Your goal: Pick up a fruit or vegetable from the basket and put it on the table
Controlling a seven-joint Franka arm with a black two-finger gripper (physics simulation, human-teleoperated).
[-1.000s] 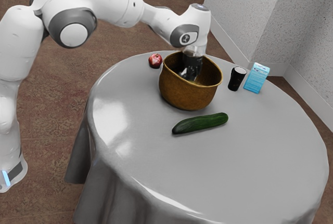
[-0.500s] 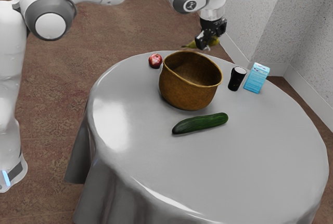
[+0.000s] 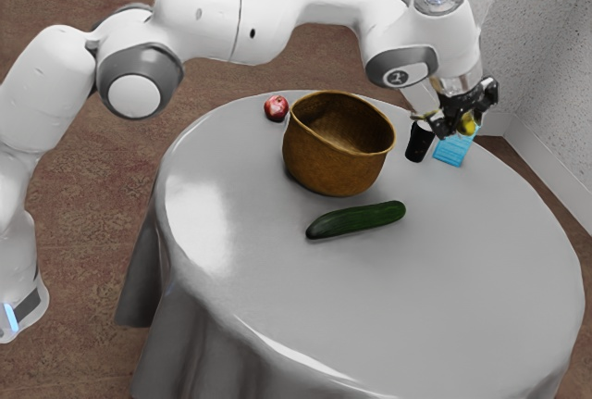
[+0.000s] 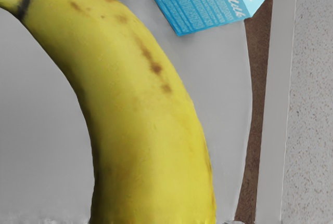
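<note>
**Banana (image 4: 140, 109) held in my gripper (image 3: 462, 118), up over the table (image 3: 370, 316)**

I have the gripper clenched on the banana, off the table and outside the basket (image 3: 333, 163), out toward the exterior view's right; the wrist view gives me its curved yellow skin up close, with brown spots along it and a dark band by one end; the grey tabletop is beneath it.

In the exterior view my gripper and the banana partly cover the blue milk carton (image 4: 200, 5) and the black cup (image 3: 418, 144); those two stand upright, near each other; the basket sits on its base with its mouth up; the red apple (image 3: 276, 108) rests near it, on the exterior view's left; the cucumber (image 3: 356, 219) lies on the table, on the basket's side nearer that camera.
</note>
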